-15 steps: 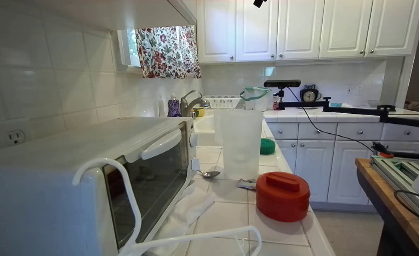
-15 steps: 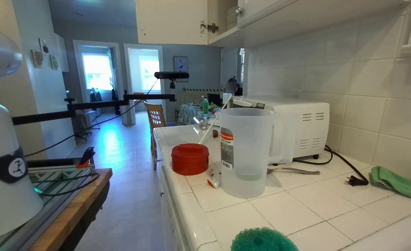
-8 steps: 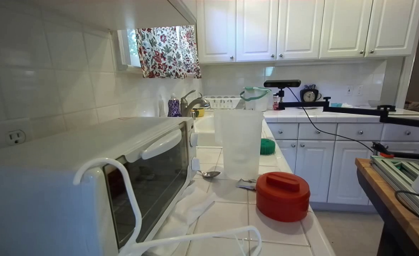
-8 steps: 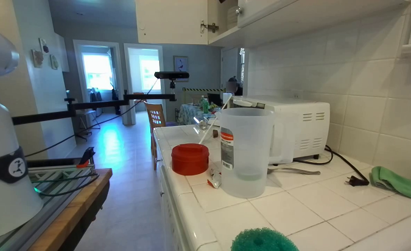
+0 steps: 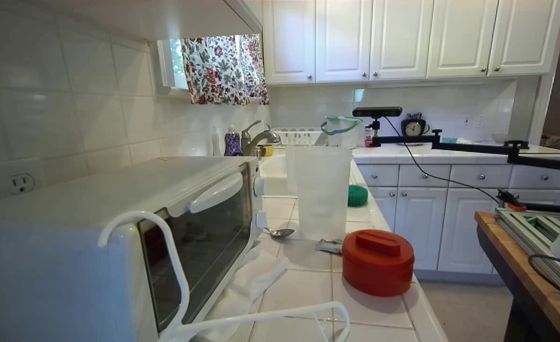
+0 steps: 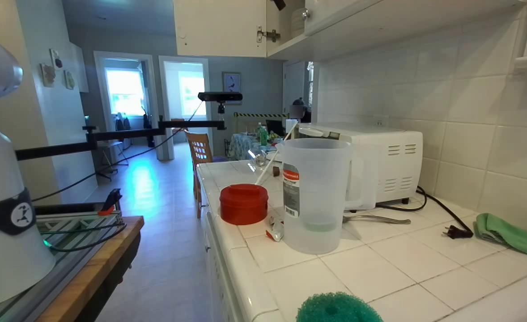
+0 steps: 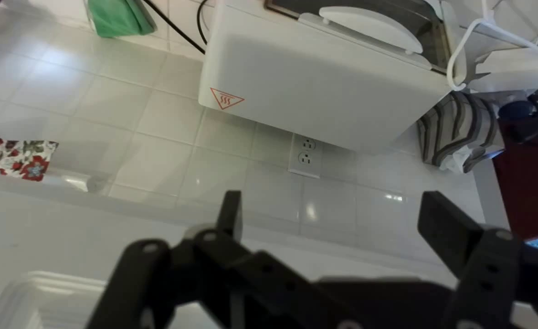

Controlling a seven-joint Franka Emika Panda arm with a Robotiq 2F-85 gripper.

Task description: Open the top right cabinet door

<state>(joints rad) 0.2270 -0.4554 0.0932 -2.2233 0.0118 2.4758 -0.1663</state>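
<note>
Presumably to fit around the knob (image 6: 306, 14), the gripper (image 7: 333, 212) holds its empty jaws apart low in the wrist view, while the top right cabinet door (image 6: 335, 12) looks closed at the top, right of centre, in an exterior view

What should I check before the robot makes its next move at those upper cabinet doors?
1. Gripper open and holding nothing: ok; the wrist view shows its fingers wide apart.
2. Job left to do: ok; the knobbed upper door, likely the one meant, looks shut.
3. Gripper lined up with the knob: cannot tell; no view shows both clearly.
4. Neighbouring upper door clear of the gripper: cannot tell; it stands swung open, its top out of frame.
5. Pitcher upright on the counter: ok.
</note>
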